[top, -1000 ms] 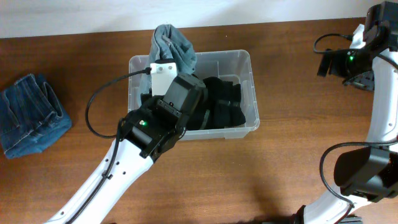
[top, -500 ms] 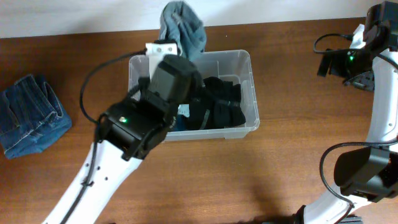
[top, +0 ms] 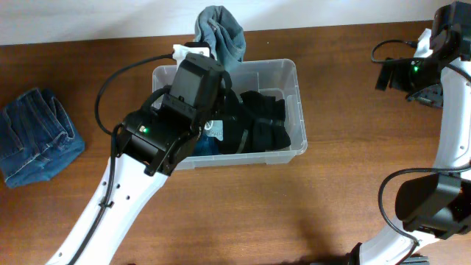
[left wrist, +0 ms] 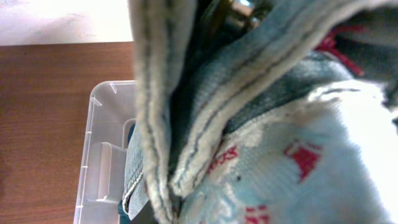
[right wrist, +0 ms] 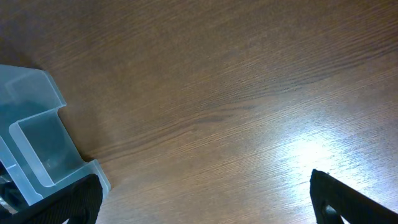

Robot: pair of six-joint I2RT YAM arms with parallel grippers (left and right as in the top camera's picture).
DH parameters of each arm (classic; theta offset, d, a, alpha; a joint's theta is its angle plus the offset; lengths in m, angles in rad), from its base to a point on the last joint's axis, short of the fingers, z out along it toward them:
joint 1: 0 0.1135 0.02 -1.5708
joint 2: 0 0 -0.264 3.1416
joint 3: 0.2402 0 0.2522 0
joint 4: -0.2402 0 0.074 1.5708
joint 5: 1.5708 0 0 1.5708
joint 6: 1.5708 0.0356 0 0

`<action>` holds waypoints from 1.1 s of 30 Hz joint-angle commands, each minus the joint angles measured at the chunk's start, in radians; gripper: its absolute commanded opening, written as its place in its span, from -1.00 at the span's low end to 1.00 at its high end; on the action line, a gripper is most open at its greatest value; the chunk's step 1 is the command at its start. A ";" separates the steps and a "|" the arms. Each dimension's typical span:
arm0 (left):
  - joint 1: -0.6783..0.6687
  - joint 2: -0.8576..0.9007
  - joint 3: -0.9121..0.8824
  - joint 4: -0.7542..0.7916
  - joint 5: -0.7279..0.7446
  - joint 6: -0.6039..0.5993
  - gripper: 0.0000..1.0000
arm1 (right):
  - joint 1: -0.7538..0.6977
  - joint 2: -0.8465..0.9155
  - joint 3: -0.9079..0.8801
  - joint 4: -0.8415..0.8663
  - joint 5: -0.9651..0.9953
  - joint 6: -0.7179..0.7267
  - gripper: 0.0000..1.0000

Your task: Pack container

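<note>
Close against your left wrist camera, the denim garment (left wrist: 261, 124) fills nearly the whole view, seams and hem outward. It buries the jaws, so you cannot tell how far the left gripper (top: 193, 53) is closed; the cloth appears to hang from it. One corner of the container (left wrist: 102, 155) shows beneath, with a hem trailing down inside its wall.

From overhead, your left arm (top: 165, 132) lies across the near-left part of the container, which sits mid-table, its far rim near the table's back edge. Black clothing (top: 265, 121) already packs its right half, and a strip of blue cloth (top: 208, 140) shows by the near wall.

Over the last second the wrist has swung left and away from you, and the garment's bunched top has travelled from above the bin's far-left corner to beyond the far rim. By the look of it, this piece is not yet packed. You have yet to release it.

Well left, folded jeans (top: 33, 140) wait on the table. At the far right, your right gripper (right wrist: 204, 186) has not moved; it hangs spread wide and empty over bare wood.
</note>
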 commanded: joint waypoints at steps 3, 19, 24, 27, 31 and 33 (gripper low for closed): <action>0.003 -0.006 0.037 0.014 -0.106 0.079 -0.99 | -0.001 -0.008 0.005 -0.002 0.009 0.000 0.97; 0.298 0.045 0.383 -0.356 -0.338 0.078 -0.99 | -0.001 -0.008 0.005 -0.002 0.009 0.000 0.97; 0.437 0.111 0.383 -0.371 -0.348 0.090 -1.00 | -0.001 -0.008 0.005 -0.002 0.009 0.000 0.97; 0.520 0.165 0.383 -0.379 -0.346 0.093 -1.00 | -0.001 -0.008 0.005 -0.002 0.009 0.000 0.97; 0.609 0.218 0.383 -0.397 -0.345 0.092 -0.99 | -0.001 -0.008 0.005 -0.002 0.009 0.000 0.97; 0.640 0.238 0.382 -0.402 -0.344 0.084 -0.99 | -0.001 -0.008 0.005 -0.002 0.009 0.000 0.97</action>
